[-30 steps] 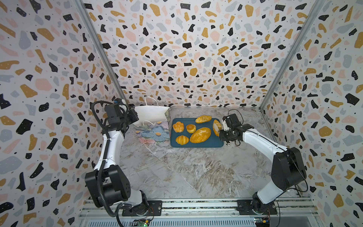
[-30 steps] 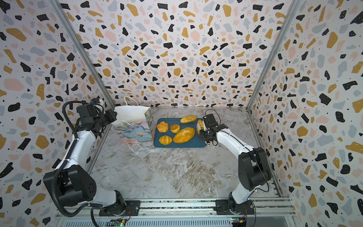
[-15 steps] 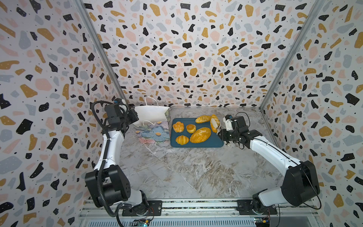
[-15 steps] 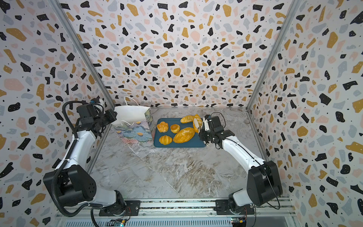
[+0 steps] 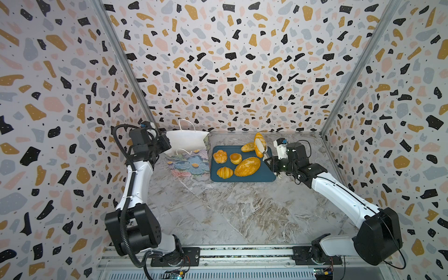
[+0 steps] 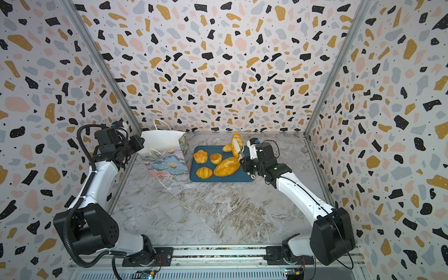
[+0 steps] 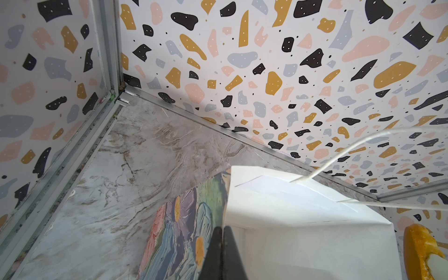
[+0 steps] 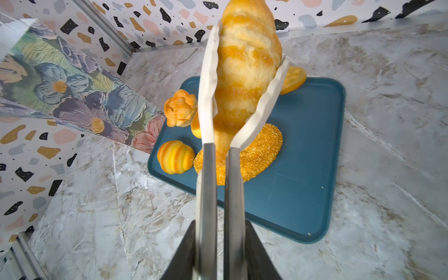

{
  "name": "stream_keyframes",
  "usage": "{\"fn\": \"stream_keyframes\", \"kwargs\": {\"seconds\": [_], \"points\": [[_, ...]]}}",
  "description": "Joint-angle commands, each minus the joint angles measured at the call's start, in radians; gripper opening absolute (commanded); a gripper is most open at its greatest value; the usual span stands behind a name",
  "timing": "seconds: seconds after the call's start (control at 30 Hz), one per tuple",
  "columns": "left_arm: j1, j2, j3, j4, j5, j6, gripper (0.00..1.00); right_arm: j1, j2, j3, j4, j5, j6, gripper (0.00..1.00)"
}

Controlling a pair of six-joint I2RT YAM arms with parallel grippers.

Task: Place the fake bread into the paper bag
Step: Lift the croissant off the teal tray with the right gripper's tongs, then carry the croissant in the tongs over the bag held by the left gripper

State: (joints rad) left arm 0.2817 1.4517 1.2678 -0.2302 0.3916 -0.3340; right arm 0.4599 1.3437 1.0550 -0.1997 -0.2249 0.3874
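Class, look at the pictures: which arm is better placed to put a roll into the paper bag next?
Right. The right gripper holds tongs clamped on a long roll above the tray; the left gripper pinches the paper bag rim.

The paper bag [image 5: 186,141] is matt white paper inside, its outside printed like ridged brushwork; the long roll [image 8: 244,72] looks grainy and dull, the seeded loaf [image 8: 263,150] rough, the croissant [image 8: 175,157] smooth and glossy; the tongs [image 8: 209,174] have brushed metal arms and matt white scalloped tips; the tray [image 8: 303,169] looks like smooth dark blue plastic; the surface [image 5: 230,213] is marble-patterned with a faint sheen.
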Motion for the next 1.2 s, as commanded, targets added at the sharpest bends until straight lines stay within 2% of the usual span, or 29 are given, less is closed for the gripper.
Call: {"fn": "stream_keyframes", "kwargs": {"seconds": [0.0,0.5,1.17], "points": [[0.006,-0.014,-0.017,0.038,0.013,0.0,0.0,0.018,-0.055,0.008,0.082,-0.007,-0.01,0.26],[0.005,-0.015,-0.017,0.035,0.008,0.0,0.0,0.104,-0.054,0.028,0.154,0.027,-0.019,0.26],[0.006,-0.015,-0.016,0.041,0.019,-0.004,0.0,0.218,0.04,0.215,0.171,0.033,-0.116,0.26]]}}
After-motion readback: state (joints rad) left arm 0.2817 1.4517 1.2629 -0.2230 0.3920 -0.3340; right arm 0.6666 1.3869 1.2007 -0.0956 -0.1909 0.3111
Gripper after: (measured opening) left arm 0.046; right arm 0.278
